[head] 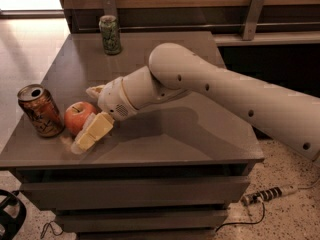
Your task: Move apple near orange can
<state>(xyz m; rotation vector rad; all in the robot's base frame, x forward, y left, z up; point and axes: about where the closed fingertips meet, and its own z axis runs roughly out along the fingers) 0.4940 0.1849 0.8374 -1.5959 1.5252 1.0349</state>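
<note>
I have the gripper [86,118] down at the front-left corner of the bench [200,134], with its jaws spread to either side of the apple [77,115]. The near finger [96,130] lies along the apple's front side. The far one stands a little clear behind it, so I read the jaws as open and gripping nothing. The apple rests on the bench top just beside the orange can [40,110], which stands upright by the left edge; I cannot tell whether a sliver of gap separates them. By my judgement the placing is as good as done, and the step in hand is the release and retreat. To do it well I would keep the jaws fully open, so no pad drags the apple. Then I would lift straight up before drawing the arm [225,89] back toward the right edge. Any push toward the left edge could roll the apple into the can and tip it. The green can [110,34], by the far edge, is well apart and no concern.
</note>
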